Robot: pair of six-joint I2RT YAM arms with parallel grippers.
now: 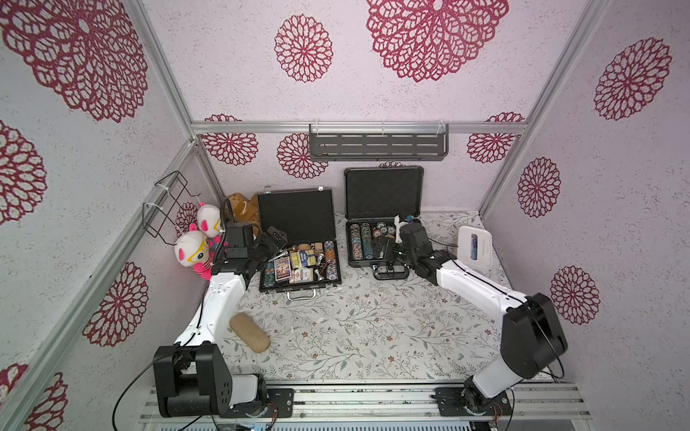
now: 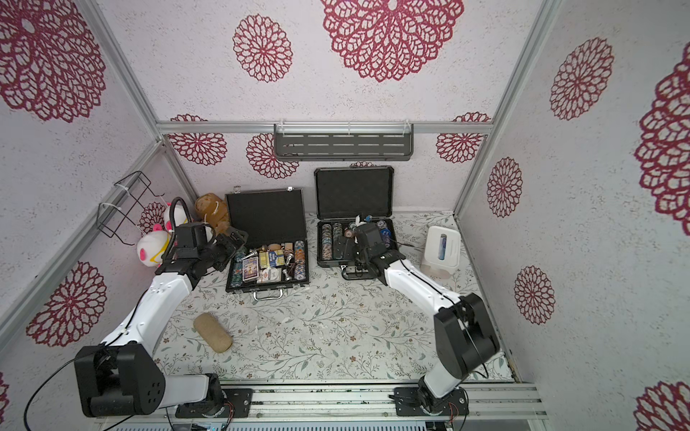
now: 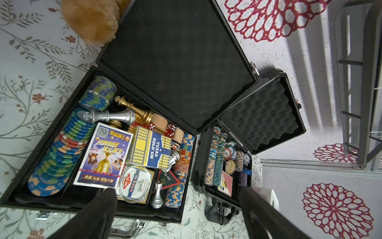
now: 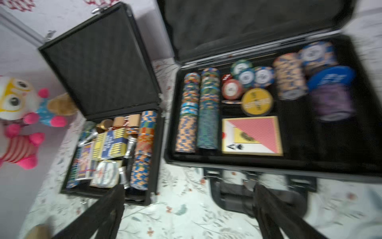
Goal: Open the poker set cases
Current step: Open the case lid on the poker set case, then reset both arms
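Observation:
Both poker set cases stand open at the back of the table, lids upright. The flat black case [image 1: 295, 216] [image 2: 267, 216] with its silver handle holds chips, card boxes and chess pieces. The thicker grey case [image 1: 382, 194] [image 2: 353, 192] to its right holds chips and a card deck. My left gripper [image 1: 276, 239] [image 2: 235, 239] hovers open at the black case's left edge. In the left wrist view its jaws [image 3: 177, 192] are wide apart and empty. My right gripper [image 1: 384, 248] [image 4: 188, 187] is open and empty above the grey case's front, near its black handle [image 4: 233, 196].
Two pink-and-white plush toys [image 1: 194, 246] and a brown plush [image 1: 242, 207] crowd the back left corner. A tan pouch [image 1: 249, 332] lies front left. A white tissue box [image 1: 474, 246] sits at the right. A wire basket [image 1: 168, 201] and a grey shelf [image 1: 377, 145] hang on the walls.

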